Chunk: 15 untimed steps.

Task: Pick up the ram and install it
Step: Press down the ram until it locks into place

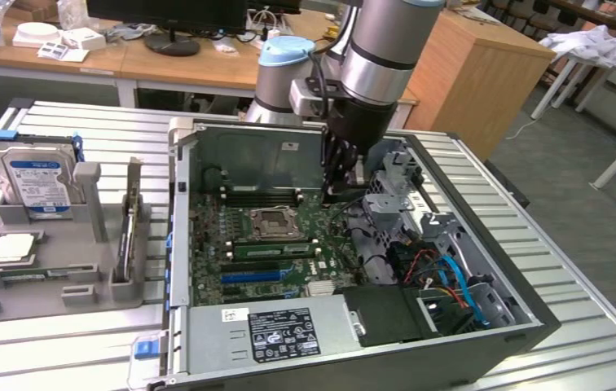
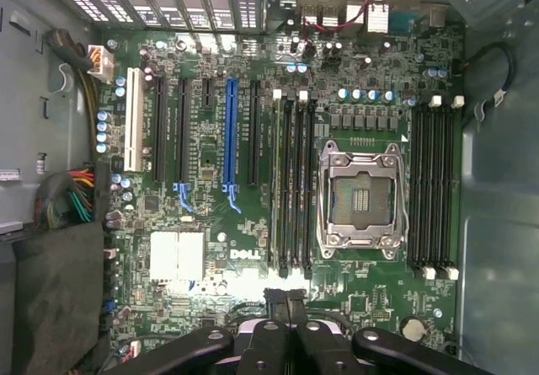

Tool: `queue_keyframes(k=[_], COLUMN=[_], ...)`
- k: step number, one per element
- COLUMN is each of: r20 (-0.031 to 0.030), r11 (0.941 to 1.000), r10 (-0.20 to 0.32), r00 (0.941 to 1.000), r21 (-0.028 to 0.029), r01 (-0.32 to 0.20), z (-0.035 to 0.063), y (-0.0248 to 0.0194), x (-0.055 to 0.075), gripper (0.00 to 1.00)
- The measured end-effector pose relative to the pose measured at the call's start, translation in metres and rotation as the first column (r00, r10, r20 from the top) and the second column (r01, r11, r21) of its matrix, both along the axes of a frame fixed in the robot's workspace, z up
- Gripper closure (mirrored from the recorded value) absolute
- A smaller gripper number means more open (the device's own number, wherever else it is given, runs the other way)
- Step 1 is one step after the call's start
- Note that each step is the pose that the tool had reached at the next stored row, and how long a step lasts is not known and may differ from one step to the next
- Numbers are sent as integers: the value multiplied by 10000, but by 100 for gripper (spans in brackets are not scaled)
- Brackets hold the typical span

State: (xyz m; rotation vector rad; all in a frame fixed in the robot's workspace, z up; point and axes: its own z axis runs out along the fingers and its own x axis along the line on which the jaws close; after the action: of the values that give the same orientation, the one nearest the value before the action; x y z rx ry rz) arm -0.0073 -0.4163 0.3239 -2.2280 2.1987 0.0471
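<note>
The gripper [image 2: 286, 301] hung inside the open computer case [image 1: 253, 155] with its fingers pressed together and nothing between them, well above the motherboard [image 2: 210, 223] near one end of the memory slots. An empty, closed gripper there suited pressing or checking rather than carrying. The ram [image 2: 276, 190] appeared to be seated in the bank beside the CPU socket [image 2: 360, 194], in the slot farthest from it, its green edge showing where neighbouring slots looked dark. On the grey fixture tray [image 1: 69, 285], well apart from the case, the hard drive [image 1: 32, 175] stood upright and the processor chip [image 1: 12, 247] lay flat, each in its own recess for easy picking. The ram's latches were too small to judge. In the exterior view the arm hid any fingertip contact, and a thin upright piece [image 1: 131, 224] in the tray could not be identified.
</note>
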Motion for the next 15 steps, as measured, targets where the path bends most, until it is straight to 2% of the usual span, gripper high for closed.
queue_keyframes(k=[15], r20=[0], r11=[10000], r10=[0], r00=[10000], r21=[0], r01=[0], z=[-43], y=[0], x=[0], gripper=[90])
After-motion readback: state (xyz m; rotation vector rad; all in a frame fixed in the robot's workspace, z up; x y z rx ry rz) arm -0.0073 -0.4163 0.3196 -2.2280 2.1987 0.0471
